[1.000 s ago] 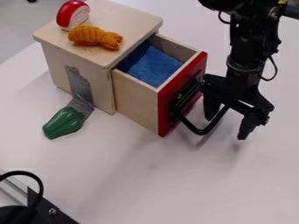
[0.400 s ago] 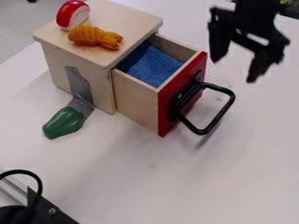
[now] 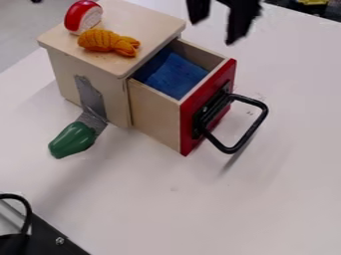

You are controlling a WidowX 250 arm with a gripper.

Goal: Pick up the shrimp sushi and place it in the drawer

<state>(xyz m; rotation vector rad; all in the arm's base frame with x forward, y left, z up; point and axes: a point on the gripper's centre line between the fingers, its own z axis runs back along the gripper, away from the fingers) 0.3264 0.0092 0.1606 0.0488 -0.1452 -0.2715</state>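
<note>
The orange shrimp sushi [image 3: 108,41] is lying on its side on the wooden top of the box [image 3: 148,21], in the upper left of the frame, with its thick ribbed body pointing left and its narrower tail pointing right. It is looking like a light toy with a matte, slightly yielding skin, so it is probably asking for only a gentle squeeze and is unlikely to be slipping or breaking. The thick middle of the ribbed body is offering the best hold, pinched across its width; the thin tail is promising a poorer one, since the heavier end would likely be swinging down. The red-and-white toy [image 3: 83,17] is sitting right at its upper left edge, so fingers closing too near that end are risking a nudge to it. The gripper [image 3: 212,33] is hanging at the top of the frame, right of centre, its fingers standing apart with nothing between them. The drawer [image 3: 154,109] is standing open at the centre, and its blue lining [image 3: 176,74] is likely giving the toy a soft landing.
</note>
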